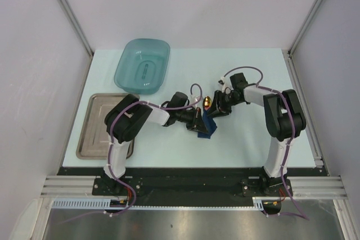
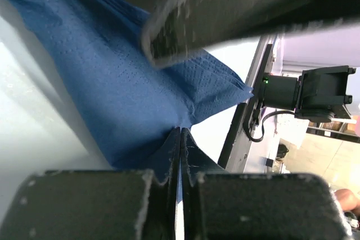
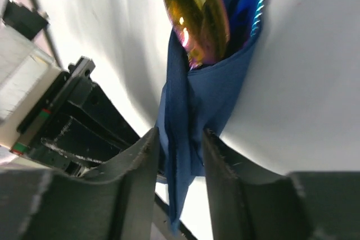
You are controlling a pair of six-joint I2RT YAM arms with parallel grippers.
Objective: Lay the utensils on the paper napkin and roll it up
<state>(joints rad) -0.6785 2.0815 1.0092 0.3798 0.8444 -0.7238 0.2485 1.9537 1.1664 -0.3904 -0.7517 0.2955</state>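
Observation:
The navy paper napkin [image 1: 205,127] lies mid-table, folded into a bundle around the utensils [image 3: 254,4]. The spoon's gold bowl [image 1: 208,102] sticks out of its far end, and in the right wrist view the bowl [image 3: 194,15] shows beside an iridescent serrated piece. My left gripper [image 1: 197,120] is at the bundle's left side. In the left wrist view it [image 2: 180,132] is shut, pinching a fold of the napkin [image 2: 112,82]. My right gripper [image 1: 217,111] comes from the right, and in its wrist view its fingers are opening around the wrapped napkin [image 3: 197,111].
A translucent teal tub [image 1: 142,66] stands at the back left. A metal tray [image 1: 97,127] lies at the left edge, partly under the left arm. Frame posts rise at the table's sides.

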